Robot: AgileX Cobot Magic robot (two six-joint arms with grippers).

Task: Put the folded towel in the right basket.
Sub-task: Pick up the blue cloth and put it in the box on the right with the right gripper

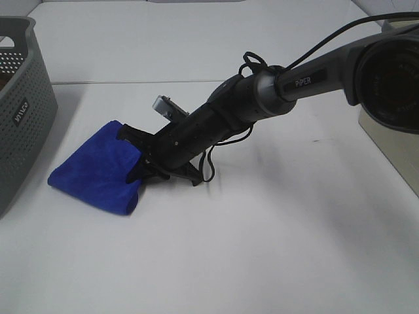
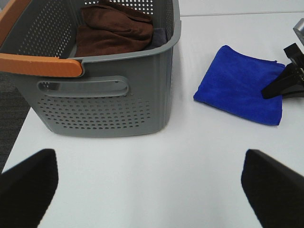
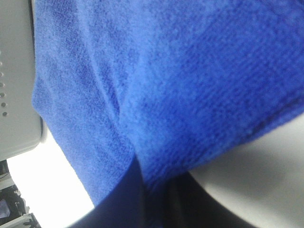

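1. On high cam: my R claw (image 1: 141, 157) sits at the edge of the blue towel (image 1: 91, 173), which lies on the table (image 1: 262, 248) beside the gray basket (image 1: 23, 111). Closed on the towel. Risk: shallow edge pinch, so layers unfold or slip mid-carry.
2. L wrist cam: my L claw (image 2: 149, 175) is spread wide, empty. Basket is perforated rigid plastic, brown cloth (image 2: 114, 28) inside.
3. R wrist cam: towel fills frame; plush, limp microfibre w/ stitched hem.

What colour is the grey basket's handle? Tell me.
Orange. The handle on the grey basket shows best in the left wrist view.
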